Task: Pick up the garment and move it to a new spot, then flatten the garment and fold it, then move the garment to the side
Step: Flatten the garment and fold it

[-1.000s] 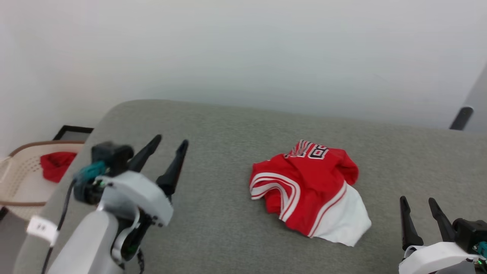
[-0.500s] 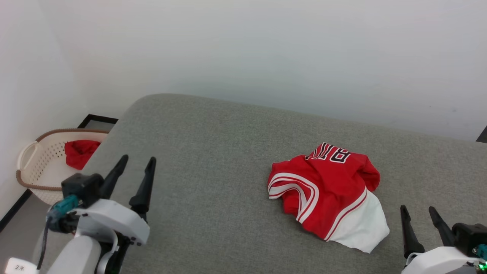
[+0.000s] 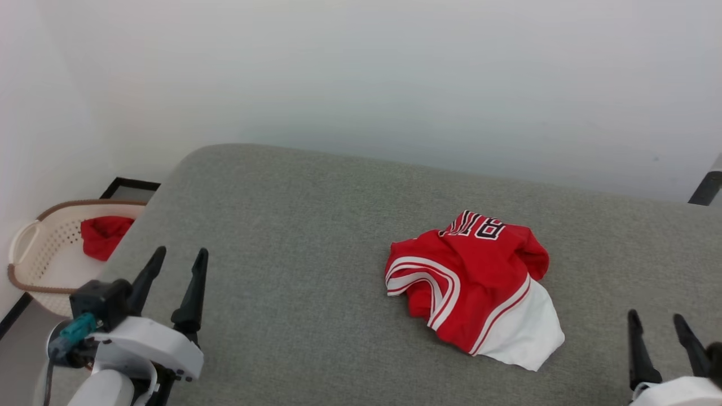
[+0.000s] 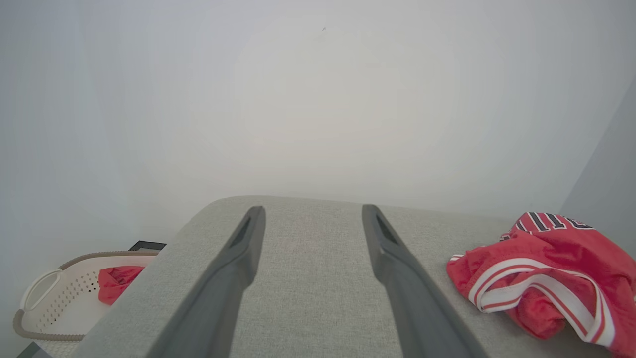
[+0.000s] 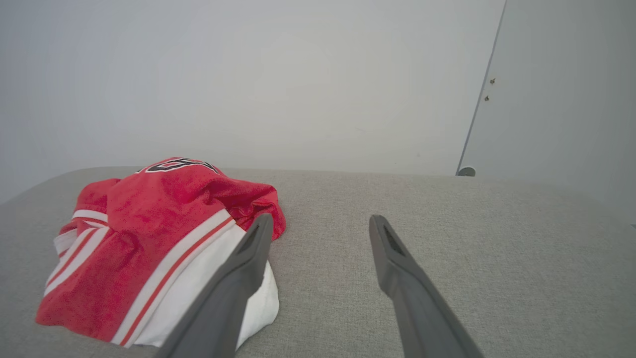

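Garment [image 3: 474, 287] crumpled mid-cushion [image 3: 293, 225], clear of edges, both grippers apart

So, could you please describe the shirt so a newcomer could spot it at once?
On the wide grey cushion, a crumpled red shirt lies right of the middle. Unlike the plain red cloth in the basket, it has white panels, striped trim and black lettering.

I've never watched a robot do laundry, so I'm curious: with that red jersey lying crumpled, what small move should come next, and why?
Probably the right gripper should reach forward and leftward to the garment. Both grippers are open and empty, the garment lies crumpled and untouched on the grey cushion, and the left gripper sits farther away.
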